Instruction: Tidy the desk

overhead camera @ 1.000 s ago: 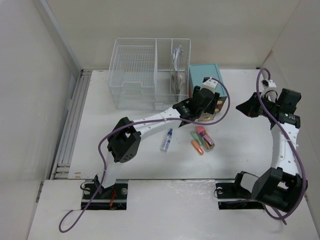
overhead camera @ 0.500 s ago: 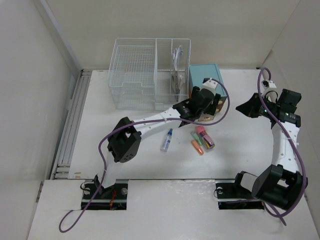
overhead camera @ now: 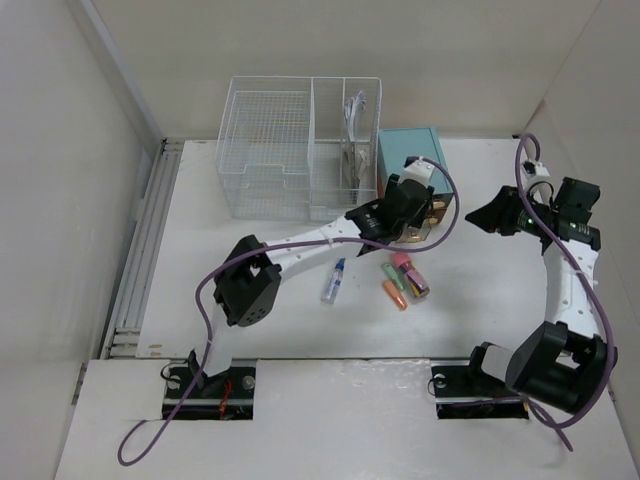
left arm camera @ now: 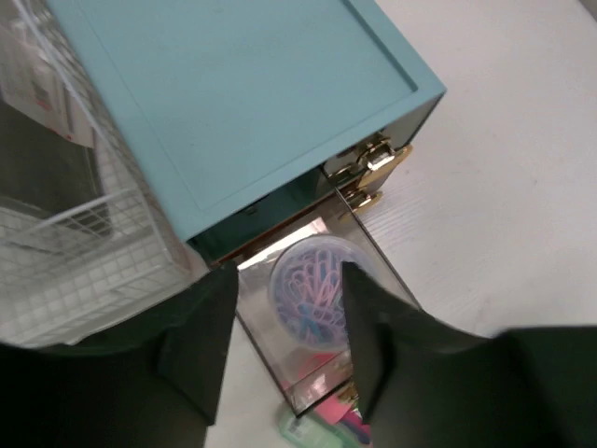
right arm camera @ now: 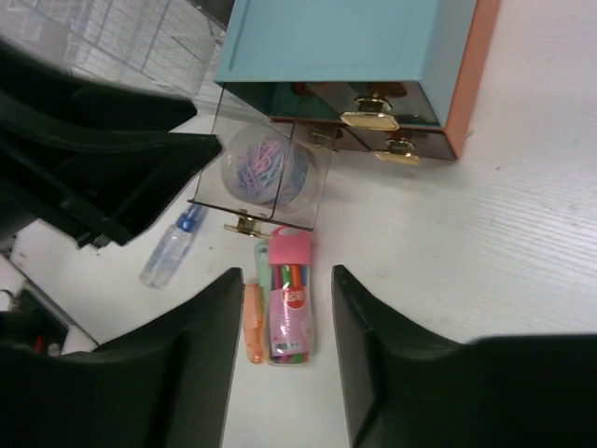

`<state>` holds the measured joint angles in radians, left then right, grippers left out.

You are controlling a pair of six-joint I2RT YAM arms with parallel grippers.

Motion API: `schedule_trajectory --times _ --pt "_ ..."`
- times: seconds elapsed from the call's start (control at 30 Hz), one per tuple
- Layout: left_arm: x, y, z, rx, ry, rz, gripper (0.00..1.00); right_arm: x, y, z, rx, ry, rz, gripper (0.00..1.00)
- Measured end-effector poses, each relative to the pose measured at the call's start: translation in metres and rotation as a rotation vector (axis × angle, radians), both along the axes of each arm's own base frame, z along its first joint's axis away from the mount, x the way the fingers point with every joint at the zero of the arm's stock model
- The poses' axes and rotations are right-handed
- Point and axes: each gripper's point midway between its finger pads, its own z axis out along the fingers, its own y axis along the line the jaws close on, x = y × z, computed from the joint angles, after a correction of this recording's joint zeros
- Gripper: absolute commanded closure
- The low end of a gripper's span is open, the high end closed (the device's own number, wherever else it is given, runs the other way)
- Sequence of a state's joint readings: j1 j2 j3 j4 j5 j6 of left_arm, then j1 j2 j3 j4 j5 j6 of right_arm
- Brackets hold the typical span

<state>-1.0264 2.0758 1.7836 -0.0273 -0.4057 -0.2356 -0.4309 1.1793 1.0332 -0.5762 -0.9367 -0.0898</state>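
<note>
The left fingers (left arm camera: 201, 341) stand apart with nothing between them, poised directly above the pulled-out drawer. That looks like the pose for a release into the drawer or a reach for its front. The right fingers (right arm camera: 210, 345) are also spread and hold nothing. They hang off to the right of the teal box, apparently kept out of the other arm's way while facing the loose items.

The tabletop (overhead camera: 200, 300), the thing to be tidied, spreads white under everything and fills most of the overhead view. At its far edge sits the wire basket (overhead camera: 265, 150), with the teal box (left arm camera: 242, 93) just beside it on the right. The box's clear drawer (left arm camera: 373, 257) juts out toward the arms, presumably left open to take small stationery. A round tub of paper clips (left arm camera: 312, 289) sits inside it.

Out on the bare surface just in front of the drawer lie a pink marker case (right arm camera: 289, 299), an orange marker (right arm camera: 252, 322) a little apart from it with a green one between them, and a small blue-capped bottle (right arm camera: 168, 247) further left. These four are likely what remains to be put away.
</note>
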Motion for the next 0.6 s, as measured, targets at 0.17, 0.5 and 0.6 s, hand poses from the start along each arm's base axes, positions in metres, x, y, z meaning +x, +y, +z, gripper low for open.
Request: schedule_trajectory --times 0.17,0.5,0.6 --pt "-0.035 0.013 0.023 -0.005 -0.035 -0.013 1.0 0.005 0.005 -0.017 0.09 0.074 0.038 0.31" --pt "-0.119 0.015 0.019 -0.153 0.02 -0.143 0.77 0.014 0.013 -0.064 0.307 0.242 -0.049 0.3" --pt "-0.116 0.015 -0.014 -0.125 0.068 -0.141 0.67 0.025 0.02 -0.064 0.326 0.237 -0.071 0.3"
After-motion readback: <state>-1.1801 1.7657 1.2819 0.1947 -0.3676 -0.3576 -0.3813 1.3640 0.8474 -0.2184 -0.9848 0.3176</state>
